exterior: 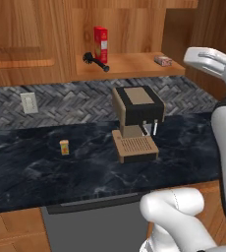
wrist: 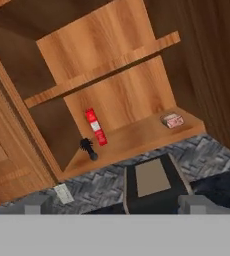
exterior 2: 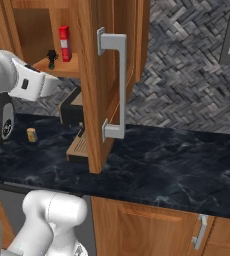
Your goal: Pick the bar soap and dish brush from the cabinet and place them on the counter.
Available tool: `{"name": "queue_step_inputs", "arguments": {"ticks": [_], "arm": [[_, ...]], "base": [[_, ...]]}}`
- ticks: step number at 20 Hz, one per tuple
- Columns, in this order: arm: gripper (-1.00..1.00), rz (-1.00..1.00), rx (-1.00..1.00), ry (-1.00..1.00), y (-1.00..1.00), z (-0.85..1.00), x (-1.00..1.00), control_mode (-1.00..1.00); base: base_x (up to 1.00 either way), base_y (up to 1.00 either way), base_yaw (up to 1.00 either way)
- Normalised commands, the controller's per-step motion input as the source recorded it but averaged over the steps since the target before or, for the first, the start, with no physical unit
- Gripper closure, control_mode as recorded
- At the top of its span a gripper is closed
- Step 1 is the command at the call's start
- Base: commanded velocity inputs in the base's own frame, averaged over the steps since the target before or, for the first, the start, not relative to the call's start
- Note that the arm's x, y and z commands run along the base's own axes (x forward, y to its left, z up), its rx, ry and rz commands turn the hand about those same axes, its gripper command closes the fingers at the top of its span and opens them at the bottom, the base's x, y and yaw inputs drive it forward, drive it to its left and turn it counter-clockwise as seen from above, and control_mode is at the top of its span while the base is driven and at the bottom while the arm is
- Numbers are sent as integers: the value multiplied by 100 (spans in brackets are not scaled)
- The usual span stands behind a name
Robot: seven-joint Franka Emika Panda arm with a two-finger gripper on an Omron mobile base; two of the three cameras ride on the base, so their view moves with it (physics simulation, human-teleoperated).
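Three items on cabinet [exterior: 134, 66] shelf: red box, dish brush [exterior: 95, 61], bar soap [exterior: 162, 60] | no readable labels | end effector [wrist: 112, 204] wide apart, empty

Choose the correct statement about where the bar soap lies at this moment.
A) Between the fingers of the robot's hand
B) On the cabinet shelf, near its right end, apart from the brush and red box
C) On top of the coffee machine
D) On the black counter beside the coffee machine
B: the bar soap lies flat near the right end of the cabinet shelf, while the dish brush and red box stand together further left.
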Motion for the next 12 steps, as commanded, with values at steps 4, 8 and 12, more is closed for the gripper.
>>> {"name": "queue_step_inputs", "arguments": {"ticks": [4, 8, 12], "arm": [[-100, 31, 0, -2, 21, -13, 5, -100], [-100, 11, -1, 0, 57, -2, 12, -100], [-100, 2, -6, 2, 68, 0, 24, -100]], "base": [[0, 0, 0], [0, 0, 0], [0, 0, 0]]}}
